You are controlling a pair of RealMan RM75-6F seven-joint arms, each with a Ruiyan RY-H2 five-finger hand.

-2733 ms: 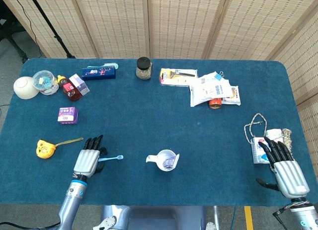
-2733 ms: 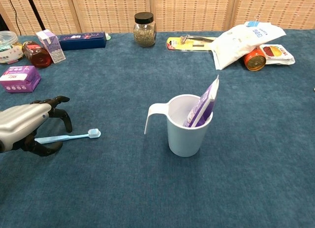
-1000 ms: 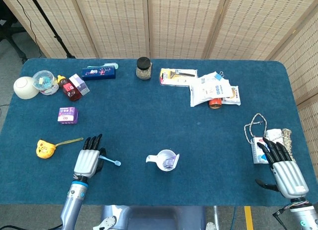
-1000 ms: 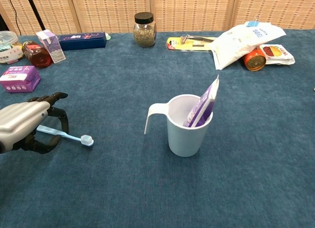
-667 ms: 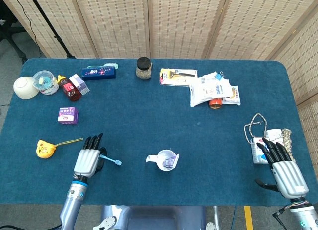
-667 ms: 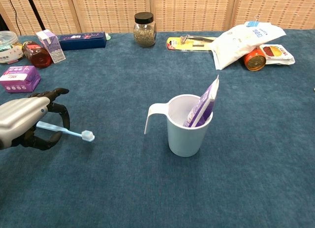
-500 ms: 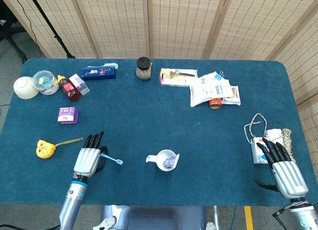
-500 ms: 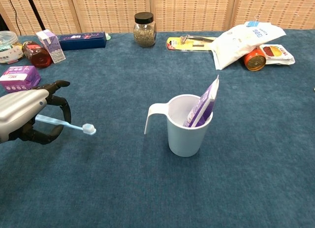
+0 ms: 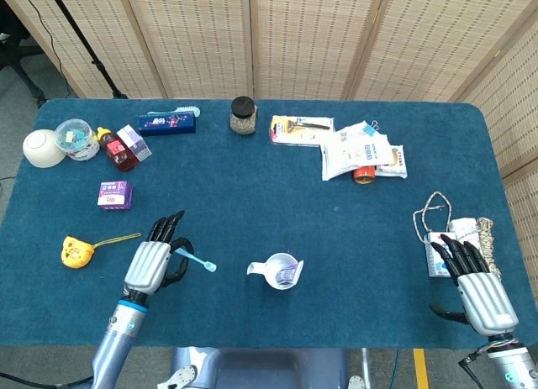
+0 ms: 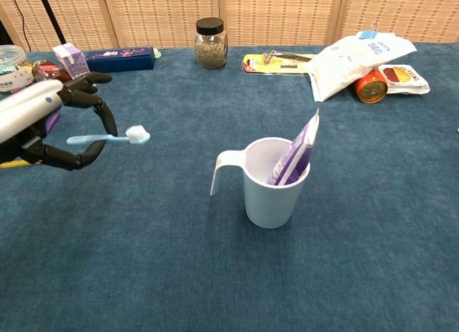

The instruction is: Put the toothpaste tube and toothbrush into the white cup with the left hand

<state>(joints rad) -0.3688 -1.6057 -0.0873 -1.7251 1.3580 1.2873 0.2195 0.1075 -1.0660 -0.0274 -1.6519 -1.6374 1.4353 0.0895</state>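
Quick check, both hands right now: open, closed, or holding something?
Left hand: holding the toothbrush, lifted off the table.
Right hand: open, holding nothing, fingers apart.

Tabletop (image 9: 277,196) covered in dark blue cloth. Tan woven folding screens (image 9: 252,40) stand behind it. Grey floor (image 9: 21,91) visible at left.

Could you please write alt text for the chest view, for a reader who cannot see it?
The left hand holds a light-blue toothbrush above the blue table, left of a white cup with a purple toothpaste tube standing in it. Packets and a jar line the far edge.
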